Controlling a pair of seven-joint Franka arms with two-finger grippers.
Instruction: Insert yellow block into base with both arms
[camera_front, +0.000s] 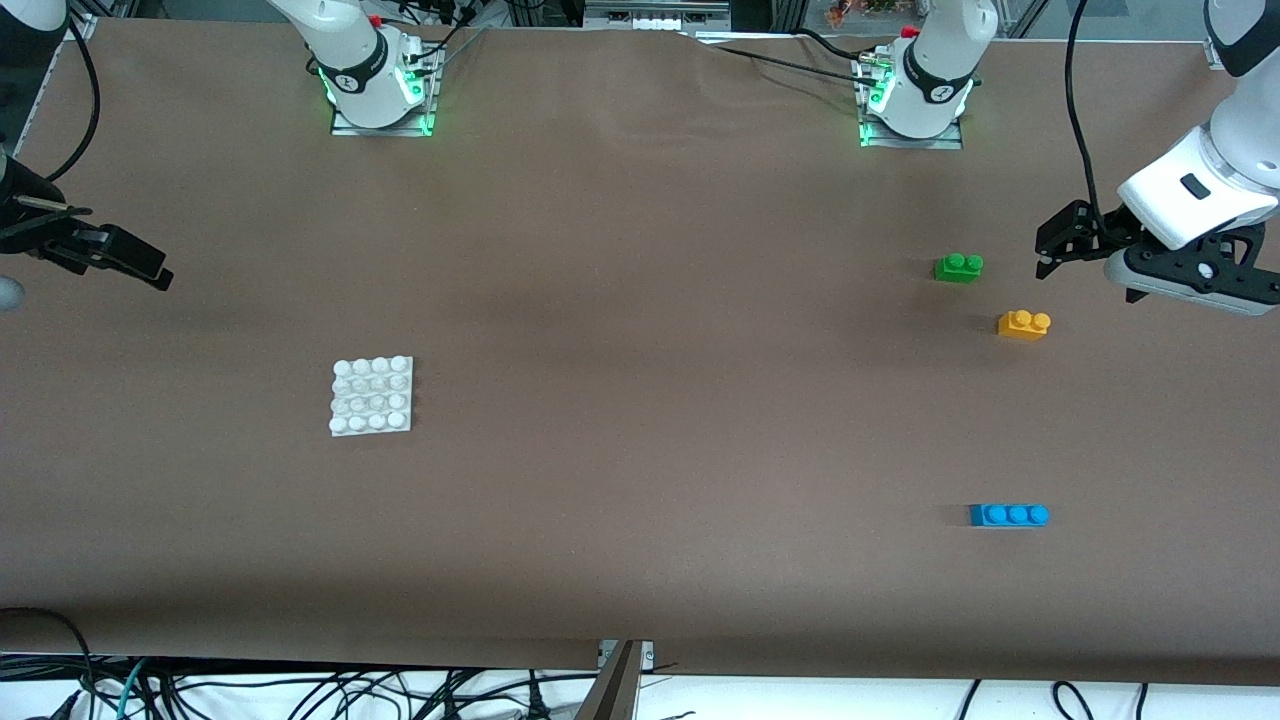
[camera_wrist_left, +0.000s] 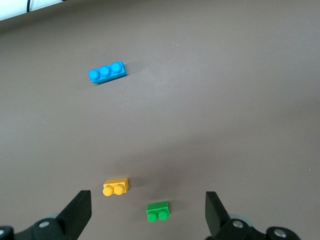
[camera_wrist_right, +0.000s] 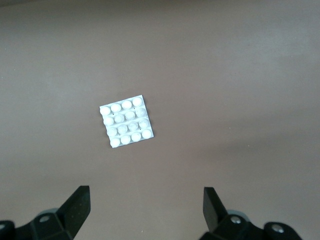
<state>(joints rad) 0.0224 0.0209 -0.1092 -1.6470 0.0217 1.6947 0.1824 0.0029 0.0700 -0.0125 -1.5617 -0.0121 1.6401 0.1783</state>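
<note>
Two grippers hang spread and empty above the table's ends. Going along the front view, the right gripper (camera_front: 150, 268) comes first, then the base (camera_front: 371, 397) flat on the table (camera_front: 640, 420), then the green brick (camera_front: 958, 267), with the yellow block (camera_front: 1023, 325) just nearer the camera, the blue brick (camera_front: 1008, 515) nearest, and the left gripper (camera_front: 1050, 255).

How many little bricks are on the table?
3. The green brick lies farthest from the front camera, the yellow block just nearer beside it, and the blue brick nearest. All sit toward the left arm's end. None seems hidden.
</note>
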